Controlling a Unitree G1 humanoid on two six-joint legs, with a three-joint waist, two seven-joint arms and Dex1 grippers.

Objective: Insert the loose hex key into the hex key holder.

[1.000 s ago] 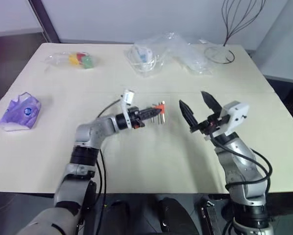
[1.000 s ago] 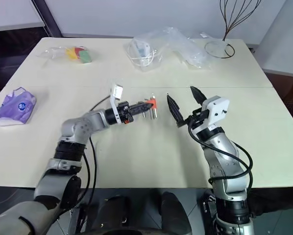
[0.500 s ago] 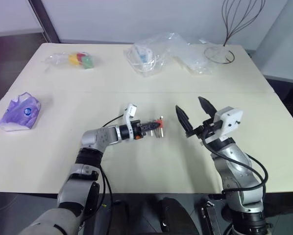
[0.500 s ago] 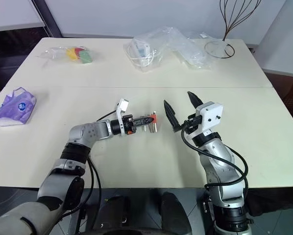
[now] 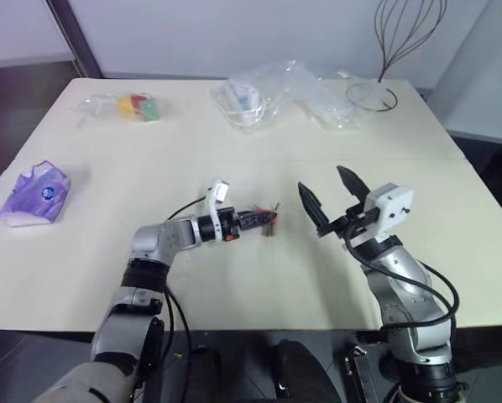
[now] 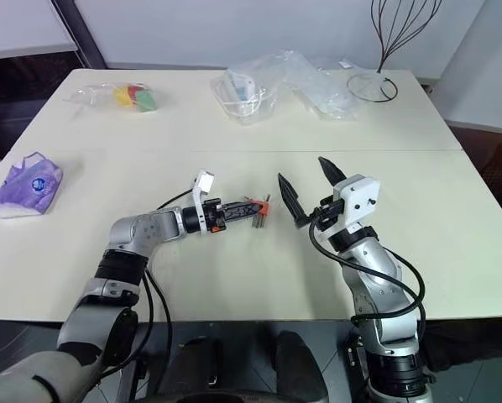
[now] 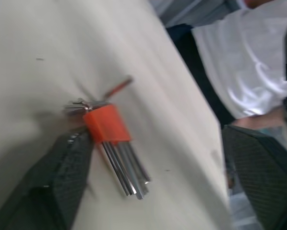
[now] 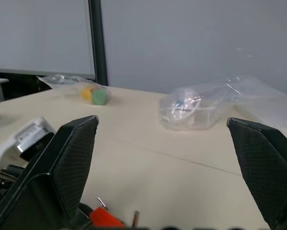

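Note:
The hex key holder [image 6: 260,207], a small orange-red block with thin metal keys sticking out, lies on the table in front of me. In the left wrist view the hex key holder [image 7: 106,124] rests flat beside one of the two fingers [image 7: 62,182]. My left gripper [image 5: 264,220] is low over the table and open, its fingers on either side of the holder. My right gripper [image 5: 324,182] hovers open and empty just right of the holder. I cannot make out the loose hex key apart from the keys in the block.
A purple pouch [image 5: 33,191] lies at the table's left edge. At the back are a clear bag of red, yellow and green items [image 5: 133,105], crumpled clear bags with a white cable [image 5: 251,96] and a black wire ornament [image 5: 377,91].
My left gripper sank to the table with the holder and opened, letting it go onto the tabletop. The right gripper stayed open and still.

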